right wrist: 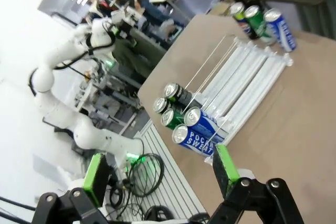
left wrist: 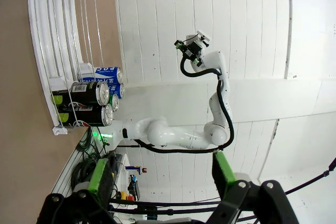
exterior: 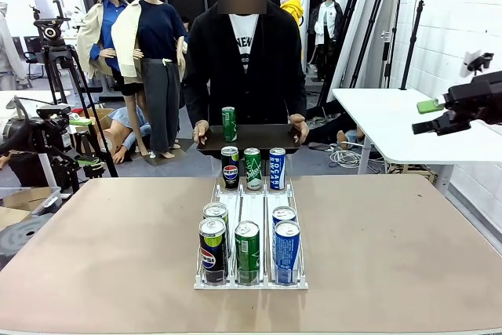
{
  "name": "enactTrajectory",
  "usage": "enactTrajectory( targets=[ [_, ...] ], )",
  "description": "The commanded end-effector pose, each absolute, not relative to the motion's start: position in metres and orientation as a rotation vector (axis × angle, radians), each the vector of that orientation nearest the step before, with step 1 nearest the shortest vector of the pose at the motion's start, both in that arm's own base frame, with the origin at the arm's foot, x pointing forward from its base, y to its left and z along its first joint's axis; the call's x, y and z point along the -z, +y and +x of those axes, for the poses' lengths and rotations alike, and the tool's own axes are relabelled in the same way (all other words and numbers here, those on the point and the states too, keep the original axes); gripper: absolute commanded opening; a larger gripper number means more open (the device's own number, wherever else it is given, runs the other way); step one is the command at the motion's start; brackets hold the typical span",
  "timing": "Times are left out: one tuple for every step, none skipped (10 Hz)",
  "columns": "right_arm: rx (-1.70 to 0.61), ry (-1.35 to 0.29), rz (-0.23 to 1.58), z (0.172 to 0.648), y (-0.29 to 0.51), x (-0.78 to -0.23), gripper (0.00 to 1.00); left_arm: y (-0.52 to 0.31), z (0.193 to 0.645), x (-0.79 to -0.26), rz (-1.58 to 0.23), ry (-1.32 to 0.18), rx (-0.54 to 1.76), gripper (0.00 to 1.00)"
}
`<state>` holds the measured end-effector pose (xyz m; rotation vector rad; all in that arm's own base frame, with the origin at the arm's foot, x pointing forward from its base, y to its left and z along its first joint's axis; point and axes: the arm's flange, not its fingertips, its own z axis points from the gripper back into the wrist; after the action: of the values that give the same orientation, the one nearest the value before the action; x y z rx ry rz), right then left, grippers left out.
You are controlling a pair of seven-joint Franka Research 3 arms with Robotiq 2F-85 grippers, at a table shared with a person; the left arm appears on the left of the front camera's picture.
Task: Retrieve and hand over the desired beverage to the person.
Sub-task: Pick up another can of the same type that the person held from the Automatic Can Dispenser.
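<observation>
The person stands at the far side of the table, both hands holding a black tray with a green can upright on it. A white wire rack in the middle of the table holds several beverage cans at its near end; a Pepsi, a green Sprite and a blue Pocari stand on the table just beyond its far end. Which one is the desired beverage I cannot tell. My right gripper hangs open, high at the right, far from the rack. My left gripper and the right gripper are both open and empty.
A white side table stands at the back right under my right gripper. The rack with its near cans lies off to one side of my left gripper. Bare brown tabletop spreads on both sides of the rack.
</observation>
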<state>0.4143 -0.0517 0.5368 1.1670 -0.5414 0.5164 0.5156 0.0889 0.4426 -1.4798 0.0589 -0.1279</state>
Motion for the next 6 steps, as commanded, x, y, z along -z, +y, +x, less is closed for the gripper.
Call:
enactTrajectory(
  targets=[
    [-0.567,-0.479,1.089,0.411,-0.027,-0.560,1.00,0.090,0.516,-0.443,-1.469,0.055,0.125,1.00],
    [-0.588,-0.459,1.052,0.411,-0.014,-0.570,1.00,0.090,0.516,-0.443,-1.469,0.055,0.125,1.00],
    [-0.606,-0.442,1.019,0.411,-0.002,-0.577,1.00,0.090,0.516,-0.443,-1.469,0.055,0.125,1.00],
    [-0.626,-0.421,0.995,0.413,0.011,-0.582,1.00,0.090,0.516,-0.443,-1.469,0.055,0.125,1.00],
    [-0.646,-0.393,0.960,0.416,0.030,-0.585,1.00,0.090,0.516,-0.443,-1.469,0.055,0.125,1.00],
    [-0.666,-0.366,0.929,0.418,0.048,-0.588,1.00,0.090,0.516,-0.443,-1.469,0.055,0.125,1.00]
  ],
)
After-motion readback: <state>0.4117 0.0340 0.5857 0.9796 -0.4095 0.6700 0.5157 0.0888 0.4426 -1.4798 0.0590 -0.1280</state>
